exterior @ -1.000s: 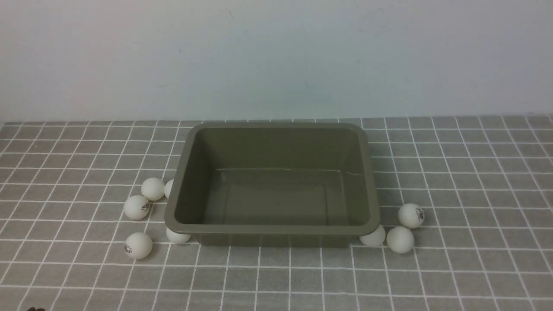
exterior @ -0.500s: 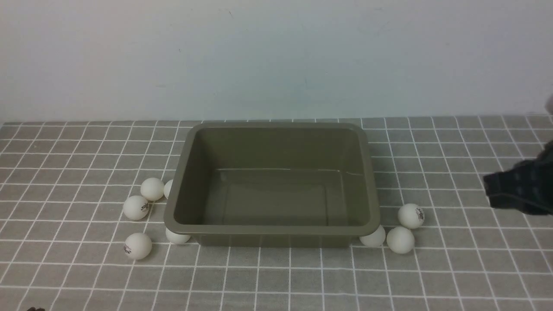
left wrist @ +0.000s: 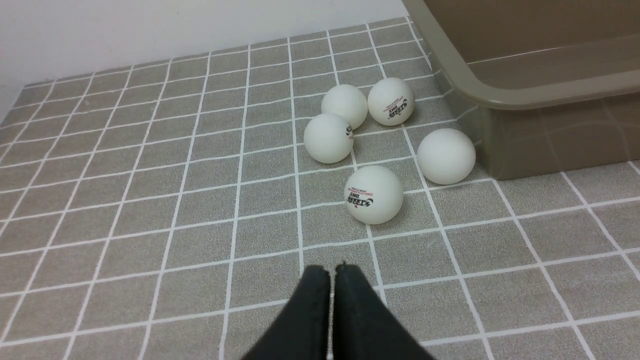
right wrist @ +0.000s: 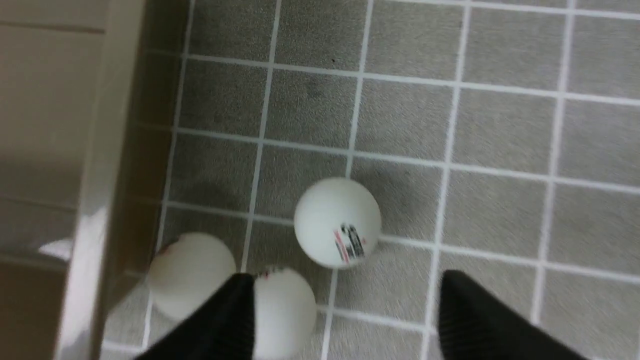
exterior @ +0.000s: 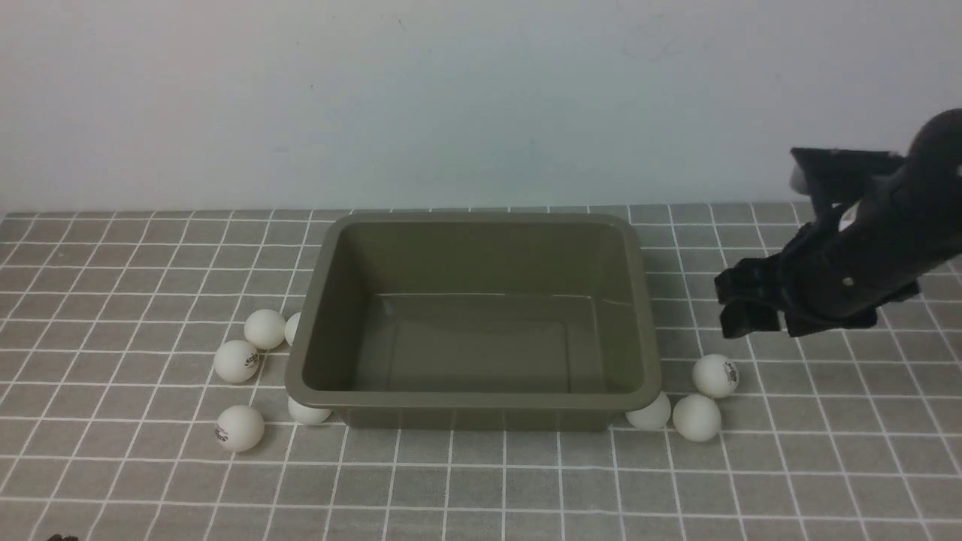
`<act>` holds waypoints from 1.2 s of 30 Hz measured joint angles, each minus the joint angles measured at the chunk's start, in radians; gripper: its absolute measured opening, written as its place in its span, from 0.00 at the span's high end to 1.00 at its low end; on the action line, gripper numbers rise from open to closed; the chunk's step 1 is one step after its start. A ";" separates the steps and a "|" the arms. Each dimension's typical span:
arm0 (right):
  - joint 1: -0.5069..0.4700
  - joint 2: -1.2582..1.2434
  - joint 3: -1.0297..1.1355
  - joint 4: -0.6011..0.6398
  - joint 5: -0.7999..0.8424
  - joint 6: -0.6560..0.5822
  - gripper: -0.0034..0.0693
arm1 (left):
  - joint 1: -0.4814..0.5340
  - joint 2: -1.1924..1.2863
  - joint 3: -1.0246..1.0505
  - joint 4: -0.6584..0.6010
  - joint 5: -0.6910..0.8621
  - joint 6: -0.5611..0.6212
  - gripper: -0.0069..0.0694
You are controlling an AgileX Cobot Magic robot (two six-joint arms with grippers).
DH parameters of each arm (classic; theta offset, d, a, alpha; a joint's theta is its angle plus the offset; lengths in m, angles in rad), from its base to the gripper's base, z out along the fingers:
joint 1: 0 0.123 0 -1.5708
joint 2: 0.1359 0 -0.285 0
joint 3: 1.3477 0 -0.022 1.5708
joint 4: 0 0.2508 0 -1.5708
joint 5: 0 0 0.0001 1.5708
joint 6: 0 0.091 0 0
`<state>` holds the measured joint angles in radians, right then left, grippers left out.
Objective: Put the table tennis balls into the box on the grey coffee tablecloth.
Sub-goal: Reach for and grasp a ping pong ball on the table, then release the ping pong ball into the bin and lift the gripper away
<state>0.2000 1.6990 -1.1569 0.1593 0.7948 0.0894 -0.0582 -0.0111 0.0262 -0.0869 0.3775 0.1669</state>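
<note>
Currently the table tennis balls (exterior: 239, 427) lie outside the box (exterior: 481, 398).

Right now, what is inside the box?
Nothing shows inside the box, just its shiny bare floor. Its near rim hides the inner front wall. The balls lie outside on the tablecloth.

White balls (exterior: 236, 361) beside empty olive box (exterior: 481, 399), on grey gridded cloth (exterior: 827, 451).

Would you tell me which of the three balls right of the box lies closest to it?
The ball at the box's front right corner, partly under its rim; the other two balls lie farther right.
</note>
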 joint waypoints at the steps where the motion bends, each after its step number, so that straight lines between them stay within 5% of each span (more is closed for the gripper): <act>1: 0.004 0.043 -0.013 0.000 -0.019 0.000 0.21 | 0.000 0.000 0.000 0.000 0.000 0.000 0.92; 10: 0.005 0.216 -0.047 -0.001 -0.043 0.014 0.21 | 0.000 0.000 0.000 0.000 0.000 0.000 0.92; 14: 0.006 0.244 -0.050 -0.027 -0.050 0.011 0.47 | 0.000 0.000 0.000 0.000 0.000 0.000 0.92; 23: 0.034 0.073 -0.190 -0.003 0.112 0.007 0.46 | 0.000 0.000 0.000 0.000 0.000 0.000 0.92; 31: 0.247 0.054 -0.260 0.053 -0.005 -0.089 0.46 | 0.000 0.000 0.000 0.000 0.000 0.000 0.92; 35: 0.300 0.125 -0.270 0.048 -0.007 -0.089 0.35 | 0.000 0.000 0.000 0.000 0.000 0.000 0.92; 36: 0.305 0.141 -0.280 0.030 0.024 -0.081 0.25 | 0.000 0.000 0.000 0.000 0.000 0.000 0.92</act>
<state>0.5049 1.8400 -1.4365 0.1891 0.8185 0.0082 -0.0582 -0.0111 0.0262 -0.0869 0.3775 0.1669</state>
